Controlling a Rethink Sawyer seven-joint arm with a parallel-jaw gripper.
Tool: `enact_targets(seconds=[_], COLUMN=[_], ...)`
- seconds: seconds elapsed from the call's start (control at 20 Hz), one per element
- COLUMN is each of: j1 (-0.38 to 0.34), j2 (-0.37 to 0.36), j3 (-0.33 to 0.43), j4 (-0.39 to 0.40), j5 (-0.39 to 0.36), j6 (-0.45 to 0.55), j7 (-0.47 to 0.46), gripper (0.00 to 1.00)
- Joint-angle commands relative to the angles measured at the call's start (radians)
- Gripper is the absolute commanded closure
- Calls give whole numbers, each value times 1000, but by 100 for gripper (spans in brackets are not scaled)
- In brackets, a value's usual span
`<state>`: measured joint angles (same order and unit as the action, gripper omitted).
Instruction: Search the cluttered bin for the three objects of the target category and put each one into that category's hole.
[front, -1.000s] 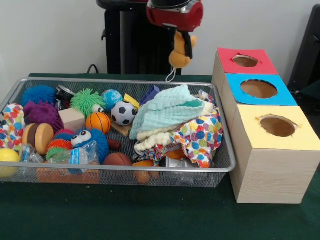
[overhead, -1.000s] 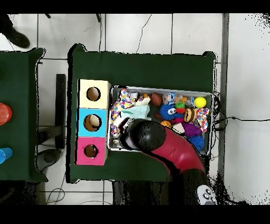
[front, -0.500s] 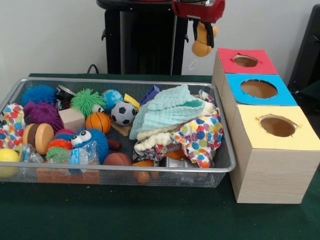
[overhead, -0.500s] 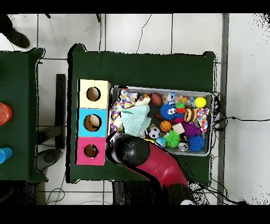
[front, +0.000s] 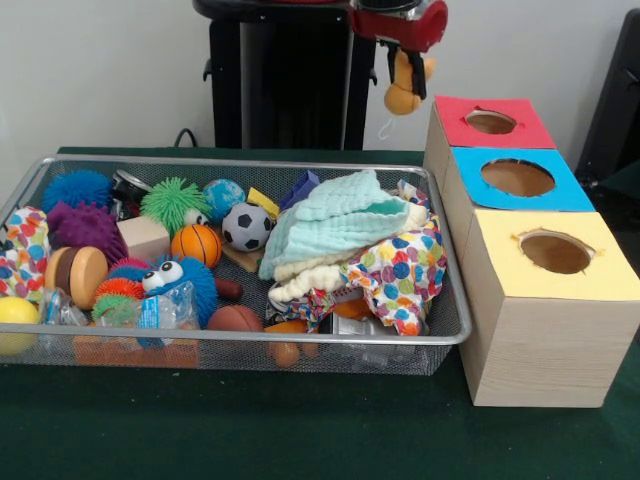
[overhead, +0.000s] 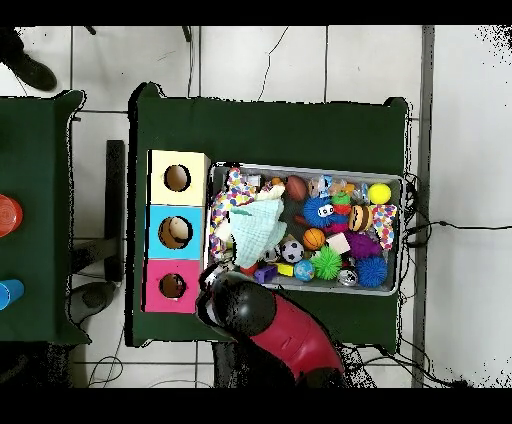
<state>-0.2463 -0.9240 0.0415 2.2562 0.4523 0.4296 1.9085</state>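
1. Up at the top of the front view, the jaws (front: 407, 72) are clenched on a yellow plush toy (front: 403, 92), which hangs in the air with a thin white loop dangling under it.
2. That toy hangs just left of the red-topped box (front: 490, 122) and above the far right corner of the wire bin (front: 250, 345), clear of both.
3. Three wooden boxes stand in a row to the right of the bin, each with a round hole in its top: red-topped farthest, blue-topped box (front: 517, 178) in the middle, yellow-topped box (front: 556, 252) nearest.
4. Inside the bin, a pale green cloth (front: 335, 222) lies on a spotted multicoloured cloth (front: 405, 270) at the right end.
5. Left of the cloths sit a small football (front: 246, 226), an orange basketball (front: 196, 244), a green spiky ball (front: 172, 202) and a blue fuzzy toy with big eyes (front: 170, 282).
6. At the bin's near left corner rests a yellow ball (front: 15, 322).
7. Everything stands on a counter (front: 300, 430) with a dark green cover.
8. From overhead, the red arm (overhead: 270, 335) sits over the counter edge beside the red-topped box.
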Motion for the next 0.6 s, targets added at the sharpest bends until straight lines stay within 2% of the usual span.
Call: enact_targets(seconds=[0.05, 0.2, 0.4, 0.6], j1=[9, 21, 87, 99], j2=[-10, -19, -38, -18], j3=[146, 185, 170, 179], j4=[115, 151, 156, 152], j5=[119, 159, 189, 219], j6=[-118, -165, -162, -186], j7=[201, 228, 277, 273], gripper=[100, 100, 100, 100])
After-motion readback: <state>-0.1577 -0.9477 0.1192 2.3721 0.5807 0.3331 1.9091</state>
